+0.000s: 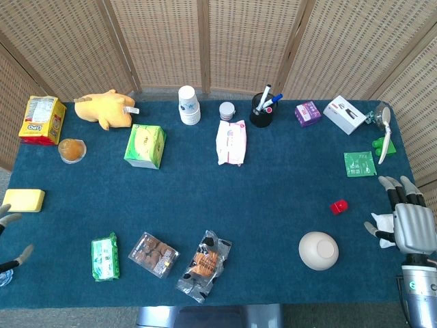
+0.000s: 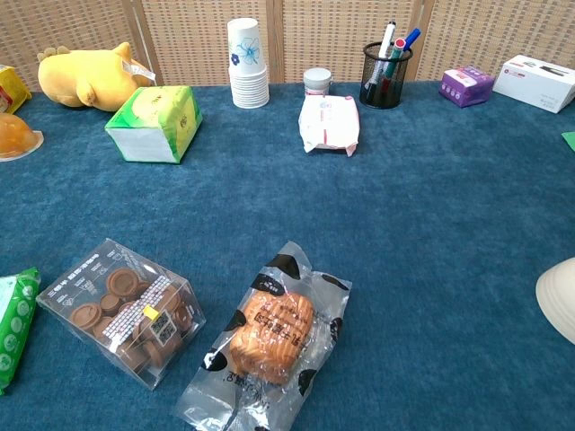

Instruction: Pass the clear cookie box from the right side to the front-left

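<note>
The clear cookie box, filled with round brown cookies, lies on the blue table at the front left, between a green packet and a clear bag with a pastry. No hand touches it. My left hand is at the far left edge of the head view, mostly cut off, only fingertips showing and spread. My right hand hovers at the right edge of the table with fingers apart, over a white packet. Neither hand appears in the chest view.
A white bowl sits front right, a red block near it. Green tissue box, paper cups, white wipes pack, pen holder and yellow plush line the back. A yellow sponge lies at the left edge.
</note>
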